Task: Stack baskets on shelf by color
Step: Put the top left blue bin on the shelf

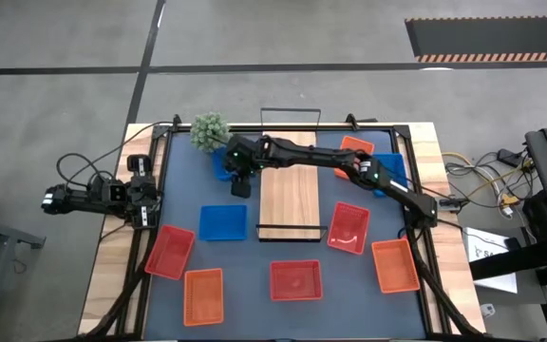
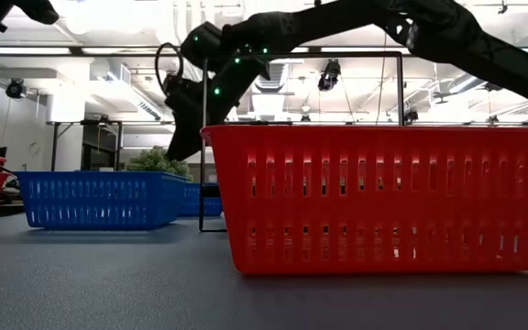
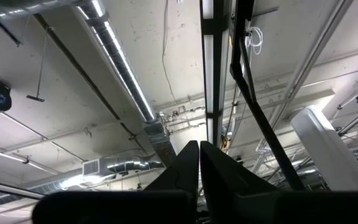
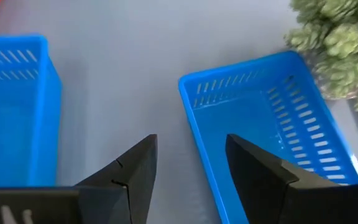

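Above the far blue basket (image 4: 272, 118), the right hand (image 4: 188, 165) hovers open, empty.

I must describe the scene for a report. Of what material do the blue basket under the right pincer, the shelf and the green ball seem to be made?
The blue basket looks like moulded plastic: uniform colour, slightly glossy, with regular slots in its walls. The shelf seems light wood, matte, with faint grain; its end rails look like thin black wire. The green ball appears fuzzy, probably an artificial plant. The open right pincer hangs just above the basket's wall.
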